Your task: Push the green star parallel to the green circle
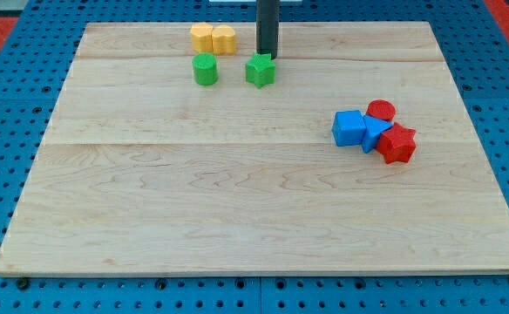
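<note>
The green star (260,71) lies near the view's top, a little left of centre. The green circle (206,69) stands to its left, at about the same height in the view, with a gap between them. My tip (266,56) is the lower end of the dark rod coming down from the view's top. It stands just above the star's upper right edge, touching it or nearly so.
Two yellow blocks (213,38) sit side by side above the green circle. At the view's right lies a cluster: a blue cube (349,128), a second blue block (375,133), a red circle (380,111) and a red star (397,144). The wooden board (237,201) ends near the view's top.
</note>
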